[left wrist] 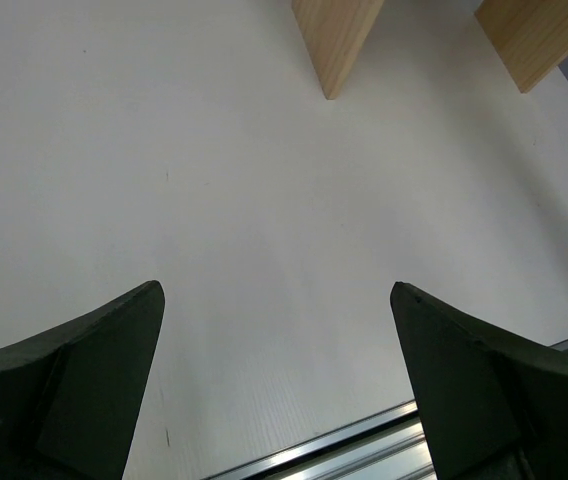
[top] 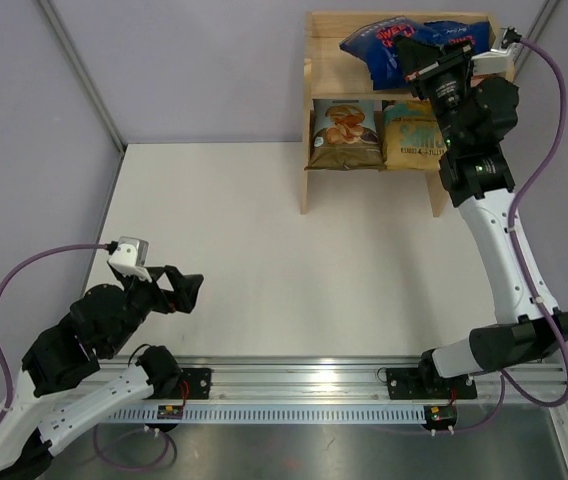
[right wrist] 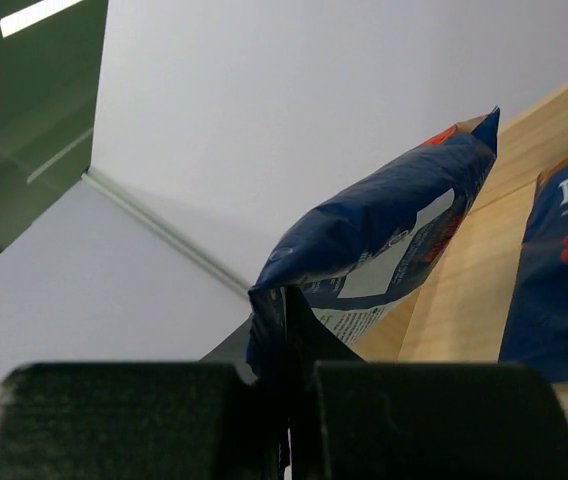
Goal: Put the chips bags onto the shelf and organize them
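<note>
Work looks nearly finished: the right gripper (top: 416, 62) is at the top tier of the wooden shelf (top: 307, 185), its jaws pinched shut on the crimped edge of a dark blue BURTS bag (right wrist: 384, 230) that rises tilted just beyond the fingertips. A second BURTS bag (right wrist: 554, 290) stands just right of those jaws; a third I cannot make out. Below them, the pale blue bag (top: 345, 133) and the golden-yellow bag (top: 411, 135) stand side by side on the lower tier. Probably left — release and straighten. The left gripper (top: 186, 292) hangs with jaws wide apart, nothing between them, only the white table (top: 244, 230) ahead. Pale lilac walls (top: 184, 70) enclose the cell.
</note>
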### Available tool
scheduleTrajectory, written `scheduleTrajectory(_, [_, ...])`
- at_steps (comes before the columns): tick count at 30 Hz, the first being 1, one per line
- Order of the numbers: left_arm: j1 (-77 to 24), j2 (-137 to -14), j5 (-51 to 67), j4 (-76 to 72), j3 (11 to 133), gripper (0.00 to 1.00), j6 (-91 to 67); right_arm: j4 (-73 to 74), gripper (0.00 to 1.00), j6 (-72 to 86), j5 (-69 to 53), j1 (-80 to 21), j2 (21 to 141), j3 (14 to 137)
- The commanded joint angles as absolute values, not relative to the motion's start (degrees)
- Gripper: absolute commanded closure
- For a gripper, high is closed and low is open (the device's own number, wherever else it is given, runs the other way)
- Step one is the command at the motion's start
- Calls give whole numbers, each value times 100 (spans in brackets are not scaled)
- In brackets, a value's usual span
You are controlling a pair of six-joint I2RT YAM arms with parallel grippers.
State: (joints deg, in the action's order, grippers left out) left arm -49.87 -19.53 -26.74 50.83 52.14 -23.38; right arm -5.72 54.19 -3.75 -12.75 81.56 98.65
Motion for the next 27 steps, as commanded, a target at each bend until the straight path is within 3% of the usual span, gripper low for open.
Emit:
scheduleTrajectory(1, [-4975, -1846, -2874, 4816, 5159, 1, -2320, -1274, 100, 5335, 614, -1292, 8603, 10476])
scheduleTrajectory(7, [-4975, -1846, -2681, 4764, 5098, 1, -2277, -1450, 100, 5484, 773, -1353, 9614, 11328])
scheduleTrajectory(12, [-4975, -1714, -2637, 4729, 5071, 1, -2259, -1486, 100, 5028, 1589, -1949, 10045, 11663])
scheduleTrajectory(17, [-4975, -1547, -2610, 4702, 5054, 1, -2250, -1793, 100, 4957, 2521, -2320, 10055, 11224])
scheduleTrajectory(27, [-4975, -1371, -2558, 4658, 5018, 1, -2232, -1828, 100, 5027, 2777, -2593, 10353, 11153])
